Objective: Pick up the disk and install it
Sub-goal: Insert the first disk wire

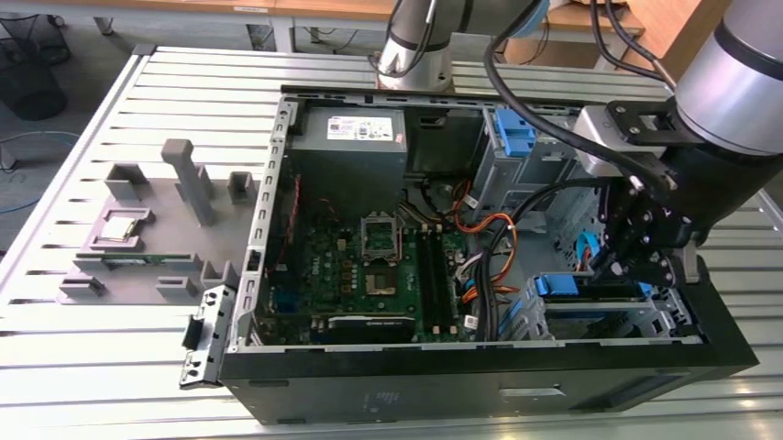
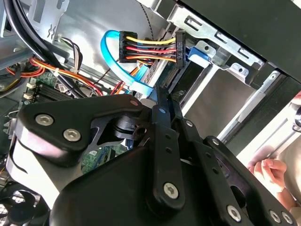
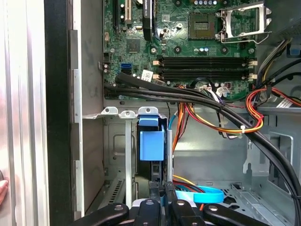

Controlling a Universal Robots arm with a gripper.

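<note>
Closest to my second wrist view is the black linkage of the gripper [image 2: 160, 101], its two fingers drawn together into a narrow tip with no gap showing between them; in the first wrist view those fingers [image 3: 162, 195] press close onto the edge of the disk [image 3: 151, 176]. I read the gripper as clamped on the disk.

From the exterior view, the biggest thing I see is the slatted metal table [image 1: 147, 101], with the open computer case [image 1: 490, 385] lying on it. The arm [image 1: 746, 82] reaches down into the case at the exterior view's right, over the drive bay [image 1: 612, 321]. The green motherboard [image 1: 367, 266] fills the case floor, and the grey power supply [image 1: 348, 137] sits at the far end. A grey parts fixture [image 1: 135, 238] stands on the table at the exterior view's left, right beside the case.

In the first wrist view the disk stands on edge in the bay slot, its blue bracket tab [image 3: 152, 141] facing me, between the metal bay rails. Black cables [image 3: 197, 101] and orange and red wires [image 3: 235, 125] run just beside it. A light blue data cable [image 2: 113, 52] loops near the fingertips.

A person's hand [image 2: 270, 172] shows at the case's edge in the second wrist view.
</note>
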